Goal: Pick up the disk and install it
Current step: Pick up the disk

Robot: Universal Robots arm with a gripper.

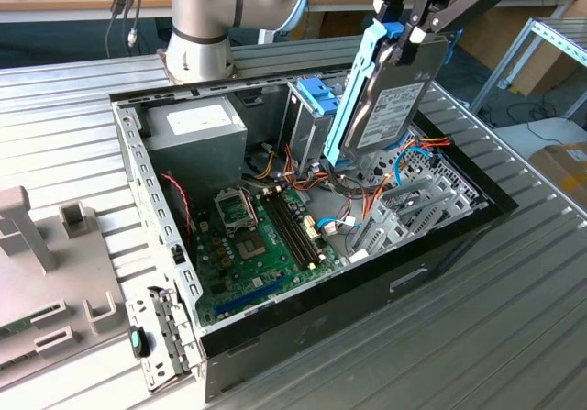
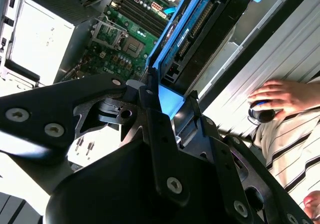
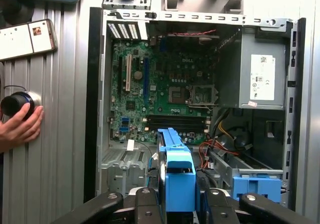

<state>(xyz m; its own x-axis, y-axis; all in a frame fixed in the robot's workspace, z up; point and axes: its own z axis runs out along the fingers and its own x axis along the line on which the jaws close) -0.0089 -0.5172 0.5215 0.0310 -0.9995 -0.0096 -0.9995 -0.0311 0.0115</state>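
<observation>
**Disk held on edge above the open case**

Your gripper (image 1: 417, 32) has its 2 fingers closed on the disk (image 1: 390, 98), gripping it at the light-blue handle end. In the first wrist view the black fingers (image 3: 145, 204) press on either side of the blue carrier (image 3: 177, 176), with no gap showing between them and the plastic.

In the exterior view the disk hangs in the air on edge and tilted. Its white label faces the exterior view's right, and its blue rail runs down the side toward the exterior view's left. It sits over the drive-bay end of the open computer case (image 1: 440, 249), just beside the upright silver drive cage with its blue latch (image 1: 314, 94). The disk's lower end is close above the bundle of orange and red cables (image 1: 367, 185). You cannot tell from these views whether it touches them.

Deeper in the case lie the green motherboard (image 1: 266, 236) and the grey power supply (image 1: 193, 127). The case lies flat on the ribbed metal table (image 1: 495, 337).

In both wrist views a person's hand (image 3: 20, 126) rests on a round black knob (image 3: 14, 103) on the table, apart from the case.
</observation>
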